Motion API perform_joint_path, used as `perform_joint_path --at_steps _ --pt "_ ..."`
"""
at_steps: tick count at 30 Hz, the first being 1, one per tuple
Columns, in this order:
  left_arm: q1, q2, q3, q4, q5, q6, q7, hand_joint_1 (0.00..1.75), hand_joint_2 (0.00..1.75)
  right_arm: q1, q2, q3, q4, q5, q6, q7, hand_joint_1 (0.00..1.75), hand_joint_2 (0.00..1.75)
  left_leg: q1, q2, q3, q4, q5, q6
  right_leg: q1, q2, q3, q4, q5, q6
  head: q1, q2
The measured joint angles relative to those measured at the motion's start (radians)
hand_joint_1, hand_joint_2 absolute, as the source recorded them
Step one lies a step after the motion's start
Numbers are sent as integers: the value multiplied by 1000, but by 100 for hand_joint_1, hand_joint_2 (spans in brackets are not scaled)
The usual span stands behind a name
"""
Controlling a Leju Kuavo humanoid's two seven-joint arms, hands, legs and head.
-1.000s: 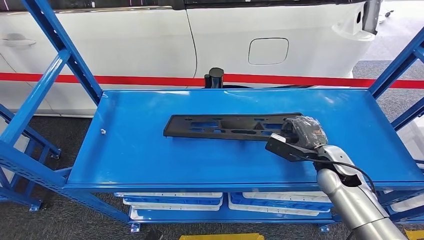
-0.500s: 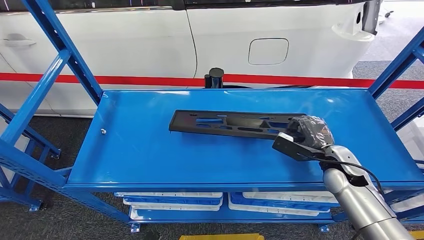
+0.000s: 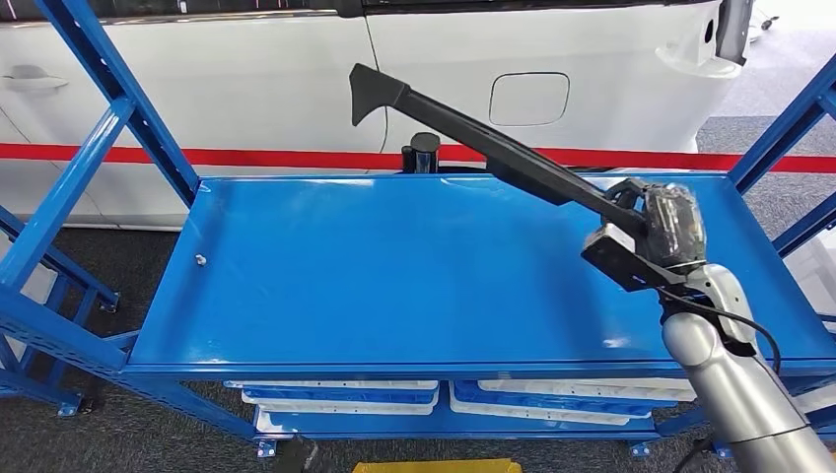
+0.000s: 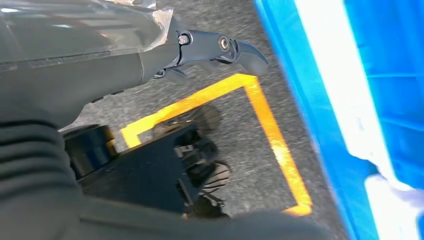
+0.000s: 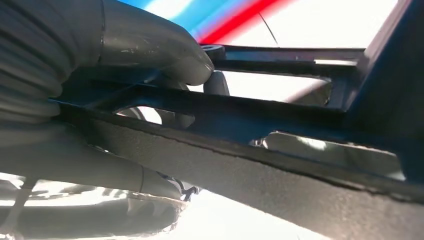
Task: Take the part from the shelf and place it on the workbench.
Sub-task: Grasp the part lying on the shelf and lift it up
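Observation:
The long black plastic part point(image 3: 473, 133) hangs in the air above the blue shelf top point(image 3: 394, 286), slanting up and to the left from its held end. My right hand point(image 3: 662, 229) grips that near end at the right side of the shelf. In the right wrist view the thumb point(image 5: 165, 52) presses on the part point(image 5: 280, 150), which runs across the picture. My left hand point(image 4: 150, 50) hangs low beside the shelf over the floor, fingers open and holding nothing.
Blue uprights point(image 3: 108, 108) frame the shelf on both sides. A white car point(image 3: 444, 69) stands behind it, beyond a red barrier belt. White and blue bins point(image 3: 434, 394) sit on the lower level. Yellow floor tape point(image 4: 270, 135) marks the grey carpet.
The right hand has lifted the part off the shelf top and tipped it, so its far end now points up and left. The hand has moved up.

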Motion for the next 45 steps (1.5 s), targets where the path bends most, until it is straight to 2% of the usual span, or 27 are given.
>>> perform_joint_path --at_steps 3,7,10,16,27,34,41,43,45 --pt "-10 2 -2 -10 -24 43 -33 0 175 7 -10 -56 -79 -17 -26 -20 174 175 0 0 -1 0 0 0 0 0 -1 0 0 0 0 0" --pt "-23 6 -10 -19 -40 9 -36 0 0 15 -17 -105 -142 -43 -49 -57 174 175 0 0 -2 0 0 0 0 0 -2 0 0 0 0 0" --pt "-33 10 -18 -25 -55 -25 -27 0 0 17 -19 -144 -197 -68 -88 -86 174 175 0 0 -2 0 0 0 0 0 -2 0 0 0 0 0" --pt "-44 13 -25 -26 -64 -21 0 0 0 45 -18 -218 -314 -87 -114 -98 175 175 0 0 -2 0 0 0 0 0 -2 0 0 0 0 0" --pt "-44 16 -22 -26 -56 3 13 0 0 86 -6 -248 -387 -86 -116 -106 175 175 0 1 -3 0 0 0 0 0 -3 0 0 0 0 0" --pt "-36 3 2 -17 -51 91 -12 0 0 106 30 -253 -414 -95 -116 -123 175 175 0 1 -4 0 0 0 0 0 -3 0 0 0 0 0" --pt "-3 -4 39 -12 6 94 -73 0 0 127 58 -262 -467 -190 -119 -179 175 175 0 1 -5 0 0 0 0 0 -5 0 0 0 0 0" --pt "6 -5 55 -12 23 94 -90 0 0 140 73 -264 -488 -212 -124 -201 175 175 -2 1 -7 2 -4 6 -8 0 -4 -6 2 4 0 0" --pt "14 -6 68 -12 33 95 -100 0 0 149 87 -264 -508 -221 -129 -215 175 175 -1 1 3 -14 -1 18 -13 0 2 -15 5 11 0 0"
